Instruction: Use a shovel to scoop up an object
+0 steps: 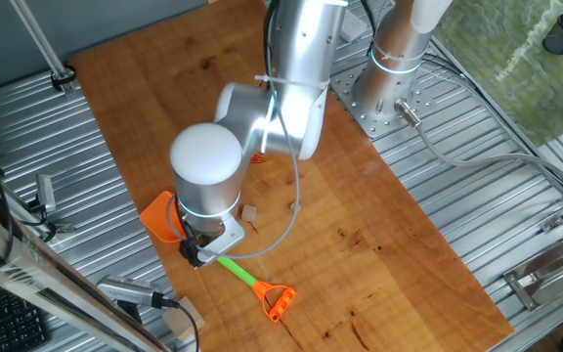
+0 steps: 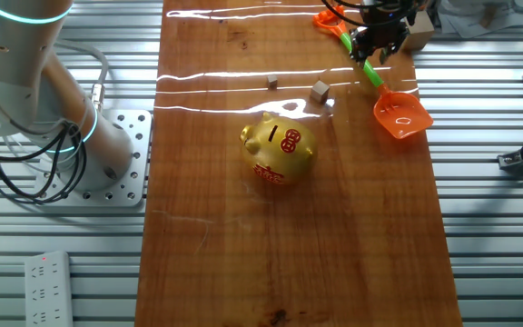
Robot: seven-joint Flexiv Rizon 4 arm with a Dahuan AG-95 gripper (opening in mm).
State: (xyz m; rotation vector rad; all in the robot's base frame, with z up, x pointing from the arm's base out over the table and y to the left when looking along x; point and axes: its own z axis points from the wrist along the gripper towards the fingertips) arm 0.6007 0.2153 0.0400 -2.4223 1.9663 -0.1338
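The shovel lies on the wooden table: its orange blade near the right edge, its green shaft running back to the orange loop end. In one fixed view the blade, shaft and loop also show. My gripper is partly open above the shaft, its fingers mostly hidden under the arm in that view. The pale tan cube sits on the table left of the blade, apart from it; it also shows in one fixed view.
A gold pig figurine stands mid-table. A smaller dark brown bit lies left of the cube. The robot base and cables sit left of the board. Metal slats surround the table.
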